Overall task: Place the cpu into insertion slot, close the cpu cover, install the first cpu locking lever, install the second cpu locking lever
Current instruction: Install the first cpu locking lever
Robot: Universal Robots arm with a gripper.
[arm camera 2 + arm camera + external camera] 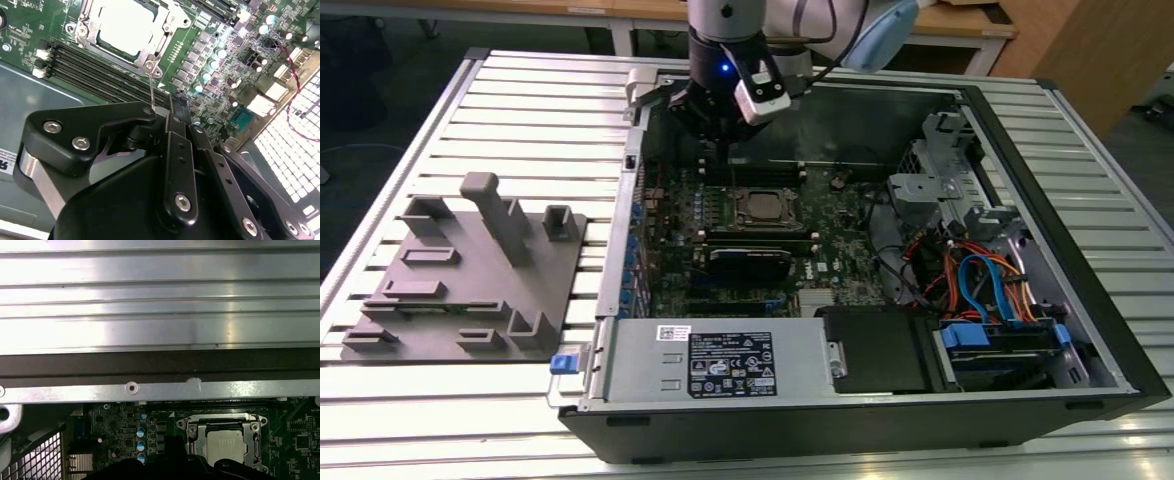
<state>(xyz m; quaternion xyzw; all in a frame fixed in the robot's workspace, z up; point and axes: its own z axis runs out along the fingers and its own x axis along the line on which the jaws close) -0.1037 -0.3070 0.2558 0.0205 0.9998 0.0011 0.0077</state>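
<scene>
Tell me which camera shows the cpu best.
The second wrist view: the cpu looks large, close and nearly whole. The first wrist view shows it farther off and partly hidden. The exterior view shows a small distant square.

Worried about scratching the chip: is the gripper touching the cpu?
Apart. In the second wrist view, memory slots lie between the gripper and the cpu.

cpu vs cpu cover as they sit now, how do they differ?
In the first wrist view:
1. The cpu is a solid, plain square plate. The cpu cover is an open frame with a square window.
2. The cpu sits inside that window, and the cpu cover lies down around it with the larger outline.
3. The cpu cover shows fasteners near its corners. The cpu top is bare.
Both are silver-grey metal and lie flat.
</scene>
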